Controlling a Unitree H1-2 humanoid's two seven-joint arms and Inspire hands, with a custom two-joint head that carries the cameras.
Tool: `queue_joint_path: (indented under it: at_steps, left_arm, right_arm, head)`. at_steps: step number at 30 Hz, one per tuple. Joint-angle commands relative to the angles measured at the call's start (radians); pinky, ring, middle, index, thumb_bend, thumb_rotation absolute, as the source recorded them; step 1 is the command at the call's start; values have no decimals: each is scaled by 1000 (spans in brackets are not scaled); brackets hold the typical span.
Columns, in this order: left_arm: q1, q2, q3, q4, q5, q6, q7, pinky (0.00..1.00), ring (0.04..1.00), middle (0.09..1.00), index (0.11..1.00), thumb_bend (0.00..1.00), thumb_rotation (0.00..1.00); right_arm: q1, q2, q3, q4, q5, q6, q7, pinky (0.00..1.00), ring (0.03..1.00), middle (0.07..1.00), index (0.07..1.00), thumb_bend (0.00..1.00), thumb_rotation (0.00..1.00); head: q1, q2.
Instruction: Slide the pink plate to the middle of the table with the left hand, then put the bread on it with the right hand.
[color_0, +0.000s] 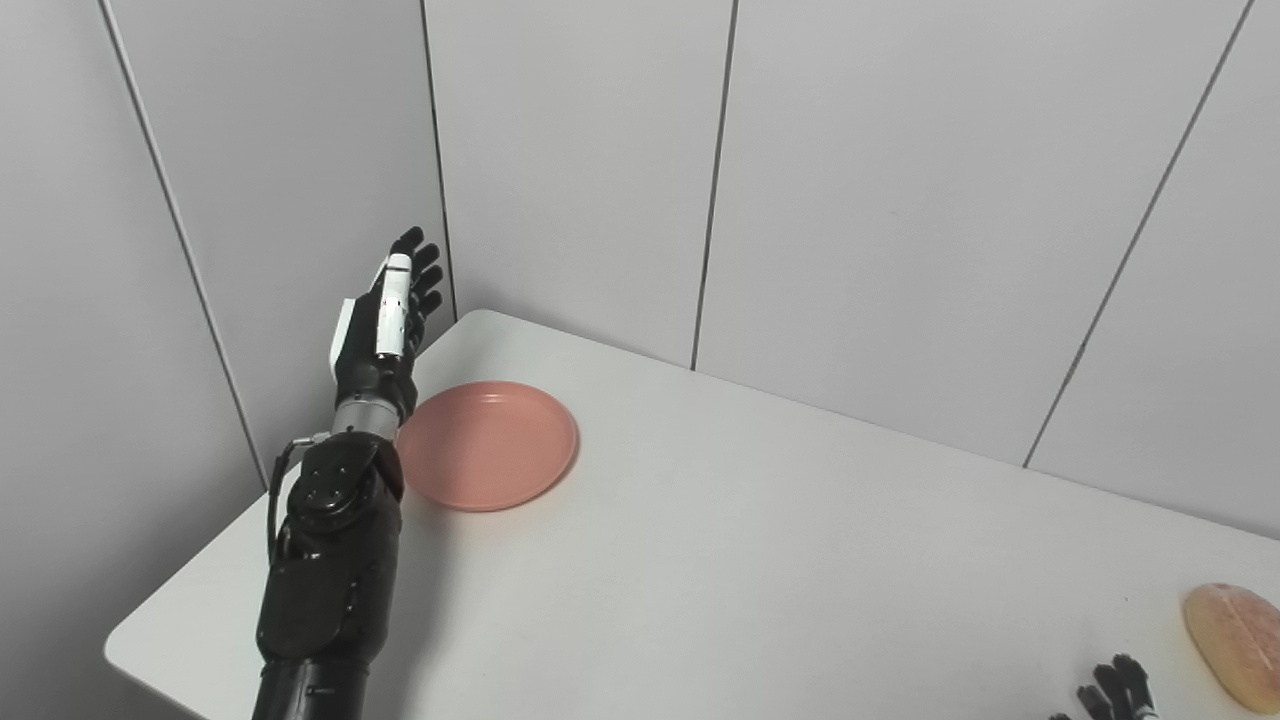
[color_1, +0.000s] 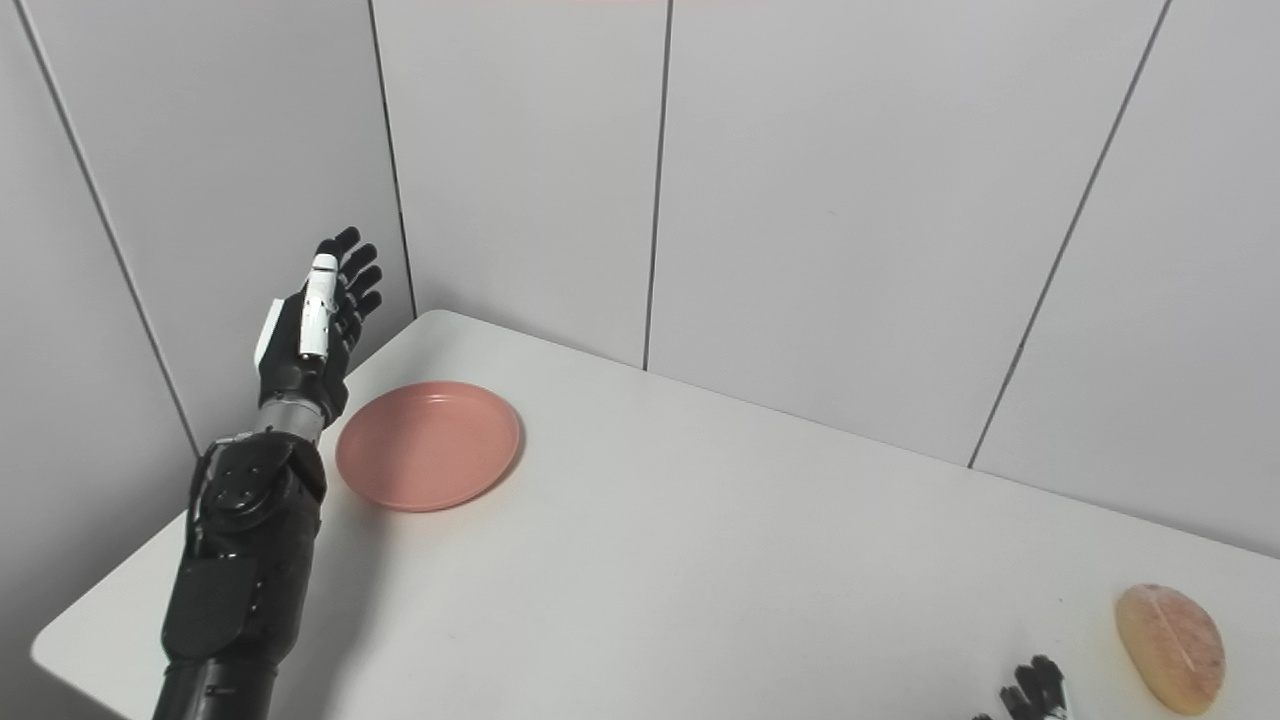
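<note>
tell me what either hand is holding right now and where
Nothing: the left hand is open, raised beside the pink plate; only the right hand's fingertips show.

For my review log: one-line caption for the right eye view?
Left hand raised open beside the pink plate; bread at the table's far right.

White table, two things on it

The white table (color_1: 700, 560) with rounded corners stands against grey wall panels. A pink plate (color_1: 428, 444) lies near its far left corner, empty. A loaf of bread (color_1: 1170, 646) lies well apart from it, at the near right edge.
</note>
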Motion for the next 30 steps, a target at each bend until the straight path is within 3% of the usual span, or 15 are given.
queue_joint_path:
  at_steps: [1, 6, 30]
  left_arm:
    - [-39, 34, 13, -19, -22, -48, -7, 936, 946, 936, 912, 345, 1000]
    - [-40, 54, 31, -4, -64, -35, -18, 950, 946, 937, 914, 351, 1000]
    - [-9, 97, 76, 114, -134, -50, -33, 955, 953, 946, 933, 323, 1000]
  right_arm:
    - [-3, -6, -4, 23, 8, 23, 6, 1000, 1000, 1000, 1000, 373, 1000]
    - [7, 16, -18, 7, -9, 39, -44, 1000, 1000, 1000, 1000, 346, 1000]
    - [7, 12, -16, 4, -15, 44, -54, 1000, 1000, 1000, 1000, 370, 1000]
  head:
    - [1, 0]
    - [-1, 3]
    - [10, 9]
